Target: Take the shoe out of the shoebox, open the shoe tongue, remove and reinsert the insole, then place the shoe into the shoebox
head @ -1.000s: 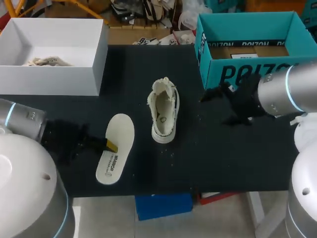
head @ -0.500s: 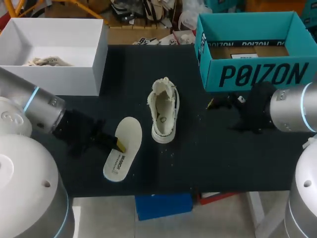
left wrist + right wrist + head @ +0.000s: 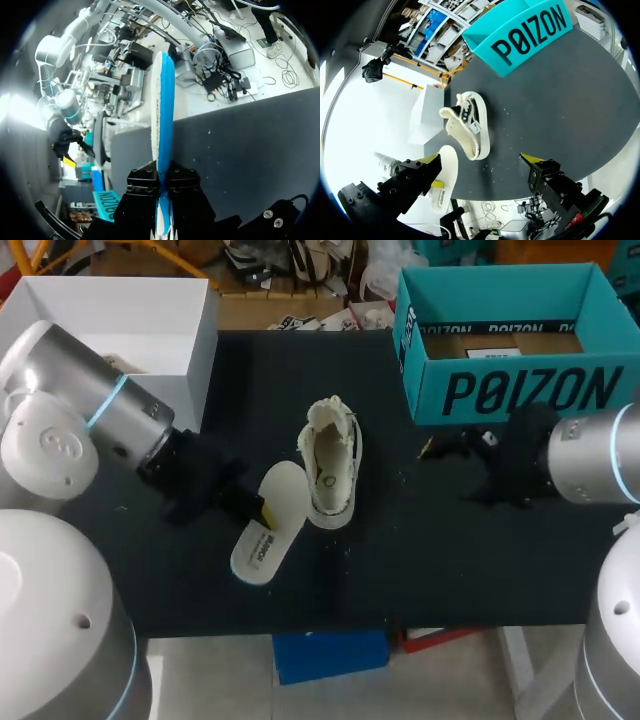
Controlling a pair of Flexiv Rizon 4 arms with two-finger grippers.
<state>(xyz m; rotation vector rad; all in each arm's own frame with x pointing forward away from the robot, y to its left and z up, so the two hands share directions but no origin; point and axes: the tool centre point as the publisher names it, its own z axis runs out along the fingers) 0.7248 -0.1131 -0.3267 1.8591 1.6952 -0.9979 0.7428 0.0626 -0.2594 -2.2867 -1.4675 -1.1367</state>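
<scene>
Left end effector (image 3: 264, 514), pinching the insole (image 3: 270, 538), is carrying it over to the shoe (image 3: 331, 462) for reinsertion; right end effector (image 3: 481, 158) is idling, spread.

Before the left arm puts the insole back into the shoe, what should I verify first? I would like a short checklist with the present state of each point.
1. Left gripper shut on the insole: ok, both fingers clamp its edge.
2. Shoe upright, opening facing up: ok.
3. Tongue folded back, clear of the opening: ok, as far as the head view shows.
4. Insole lined up over the opening: not ok, it is beside the shoe and at an angle to it.
5. Right gripper steadying the shoe: not ok, it is open and apart from the shoe.
6. Toe end inside the shoe free of anything: cannot tell.
</scene>
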